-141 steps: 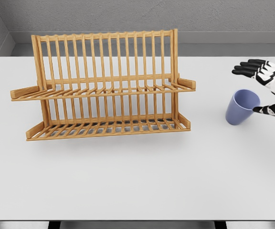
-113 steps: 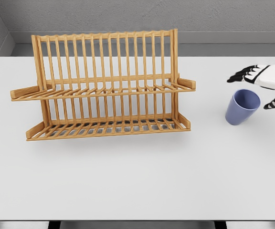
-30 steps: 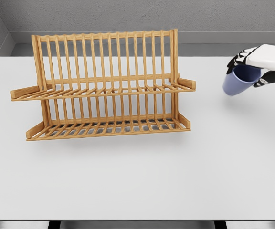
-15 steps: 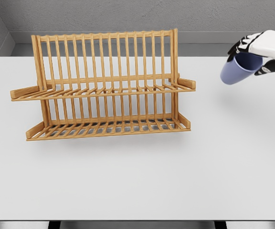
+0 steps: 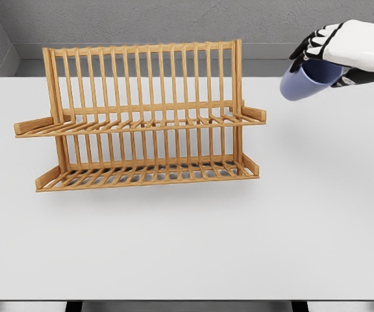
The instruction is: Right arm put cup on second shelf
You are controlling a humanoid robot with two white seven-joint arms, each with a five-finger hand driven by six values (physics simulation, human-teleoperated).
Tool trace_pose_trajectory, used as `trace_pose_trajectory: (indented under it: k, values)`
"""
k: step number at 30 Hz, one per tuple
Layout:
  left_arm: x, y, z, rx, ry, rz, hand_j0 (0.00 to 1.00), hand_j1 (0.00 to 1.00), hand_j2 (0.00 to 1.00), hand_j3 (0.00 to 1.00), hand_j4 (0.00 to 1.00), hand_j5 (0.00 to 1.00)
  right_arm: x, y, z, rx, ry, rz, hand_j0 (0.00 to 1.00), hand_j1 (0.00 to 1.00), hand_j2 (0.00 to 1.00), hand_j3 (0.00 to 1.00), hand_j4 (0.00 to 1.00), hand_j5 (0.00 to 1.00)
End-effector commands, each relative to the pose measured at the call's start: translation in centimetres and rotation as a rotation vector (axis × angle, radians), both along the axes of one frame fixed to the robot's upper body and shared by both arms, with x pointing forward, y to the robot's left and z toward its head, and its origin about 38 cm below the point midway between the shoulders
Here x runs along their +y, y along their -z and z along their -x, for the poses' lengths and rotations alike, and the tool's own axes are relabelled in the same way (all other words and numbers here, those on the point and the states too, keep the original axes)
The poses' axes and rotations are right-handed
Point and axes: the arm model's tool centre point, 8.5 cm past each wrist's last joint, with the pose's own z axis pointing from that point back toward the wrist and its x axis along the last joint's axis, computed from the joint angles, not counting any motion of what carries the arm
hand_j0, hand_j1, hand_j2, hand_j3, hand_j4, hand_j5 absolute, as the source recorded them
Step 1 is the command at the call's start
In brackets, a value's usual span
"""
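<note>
A blue cup (image 5: 299, 82) hangs tilted in the air at the upper right, well above the white table (image 5: 239, 247). My right hand (image 5: 326, 55) is shut on its rim, black fingers curled over the top and the thumb on the near side. The wooden two-tier dish rack (image 5: 141, 117) stands at the left centre of the table. Its upper shelf (image 5: 141, 123) and lower shelf (image 5: 148, 174) hold nothing. The cup is to the right of the rack's top corner, a short gap away. My left arm does not show.
The rack's tall slatted back rises behind both shelves, and its right end post (image 5: 237, 97) stands between the cup and the shelves. A grey wall (image 5: 174, 23) runs behind the table's far edge.
My right hand closed on the cup, lifted it off the table and carried it up and to the left toward the rack. The cup now tilts with its base pointing left.
</note>
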Motion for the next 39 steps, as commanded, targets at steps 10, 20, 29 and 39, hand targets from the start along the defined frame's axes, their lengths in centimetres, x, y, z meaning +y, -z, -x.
trace_pose_trajectory:
  k: [10,20,29,39]
  values:
    - [0.0,0.0,0.0,0.000,0.000,0.000,1.00,1.00,1.00,1.00,1.00,1.00,4.6,-1.1,1.7,-0.060,-0.138,-0.014,0.66,0.66,0.66,0.66,0.66,0.66]
    - [0.0,0.0,0.0,0.000,0.000,0.000,1.00,1.00,1.00,1.00,1.00,1.00,7.0,-1.5,3.2,-0.093,-0.220,-0.014,0.66,0.66,0.66,0.66,0.66,0.66]
    - [0.0,0.0,0.0,0.000,0.000,0.000,1.00,1.00,1.00,1.00,1.00,1.00,8.9,-0.6,3.0,-0.070,-0.266,-0.030,0.66,0.66,0.66,0.66,0.66,0.66]
    - [0.0,0.0,0.0,-0.001,0.000,0.000,1.00,1.00,1.00,1.00,1.00,1.00,9.9,1.4,2.8,-0.021,-0.285,-0.006,0.66,0.66,0.66,0.66,0.66,0.66]
